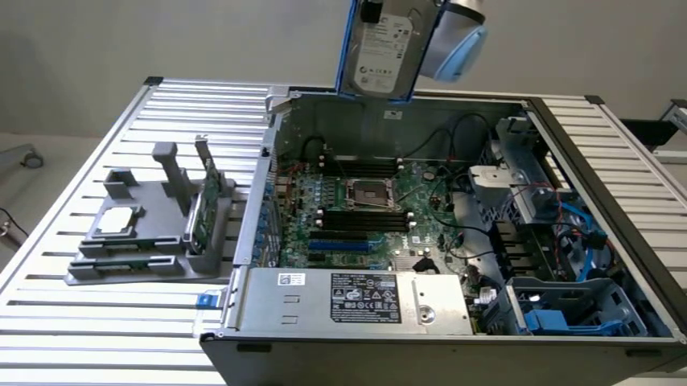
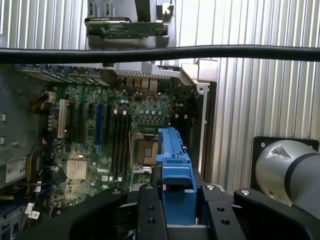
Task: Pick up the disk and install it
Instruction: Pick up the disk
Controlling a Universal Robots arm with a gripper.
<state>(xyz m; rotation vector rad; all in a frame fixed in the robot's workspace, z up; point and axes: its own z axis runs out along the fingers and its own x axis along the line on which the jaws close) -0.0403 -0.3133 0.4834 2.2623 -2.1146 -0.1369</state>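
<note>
The gripper (image 1: 403,11) stood at the upper middle of the exterior frame, clamped on the top edge of the disk (image 1: 384,56). The disk hung on edge, label facing the camera, above the back wall of the open computer case (image 1: 612,173) and clear of it. On the exterior view's left, one grey fixture (image 1: 140,261) sat on the slatted table (image 1: 76,330). It carried one small square chip (image 1: 121,219) and one green card (image 1: 204,211) standing upright. At the lower right of the frame, inside the case, a blue drive bay (image 1: 564,318) showed.

In the wrist view the gripper (image 2: 180,212) pinched the blue carrier of the disk (image 2: 175,155) between its two black fingers (image 2: 150,210), with the motherboard (image 2: 100,135) well beyond it. One black cable (image 2: 150,52) crossed the picture.

By my reading, the pick-up was done and the carry was in hand, with the install not yet made. Seating it would likely call for squaring the carrier to a bay opening
</note>
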